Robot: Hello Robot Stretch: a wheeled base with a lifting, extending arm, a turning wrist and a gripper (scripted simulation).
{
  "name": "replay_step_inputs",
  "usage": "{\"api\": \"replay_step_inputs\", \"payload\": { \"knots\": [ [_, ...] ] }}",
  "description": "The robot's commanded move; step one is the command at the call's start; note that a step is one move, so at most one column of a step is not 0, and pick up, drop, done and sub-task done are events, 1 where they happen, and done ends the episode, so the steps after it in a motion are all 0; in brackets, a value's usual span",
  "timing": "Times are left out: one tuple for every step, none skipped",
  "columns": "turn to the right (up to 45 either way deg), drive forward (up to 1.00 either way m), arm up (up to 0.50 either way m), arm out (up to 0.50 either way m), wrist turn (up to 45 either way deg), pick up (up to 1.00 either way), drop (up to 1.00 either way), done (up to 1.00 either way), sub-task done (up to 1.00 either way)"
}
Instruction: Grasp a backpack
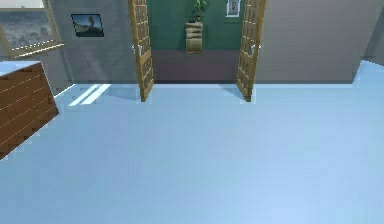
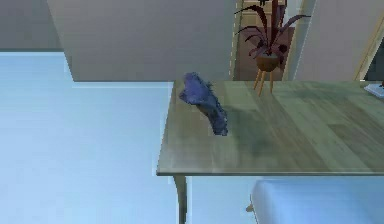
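A blue-grey, slumped backpack (image 2: 205, 103) lies on a light wooden table (image 2: 300, 140) in the arm side view, near the table's left end and toward its far edge. It stretches from upper left to lower right across the tabletop.
A potted plant on a small stand (image 2: 266, 45) rises on the table. A pale seat (image 2: 310, 203) sits under the table's near edge. In the forward view, two wooden doors (image 1: 143, 48) stand ajar onto a green-walled room with a small cabinet (image 1: 194, 38). A wooden dresser (image 1: 22, 100) is at the left; bare floor lies between.
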Motion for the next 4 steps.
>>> {"api": "replay_step_inputs", "payload": {
  "knots": [
    [0.0, 0.0, 0.5, 0.0, 0.0, 0.0, 0.0, 0.0, 0.0],
    [0.0, 0.0, 0.38, 0.0, 0.0, 0.0, 0.0, 0.0, 0.0],
    [0.0, 0.0, 0.0, 0.5, 0.0, 0.0, 0.0, 0.0, 0.0],
    [0.0, 0.0, 0.0, 0.0, 45.0, 0.0, 0.0, 0.0, 0.0]
  ]
}}
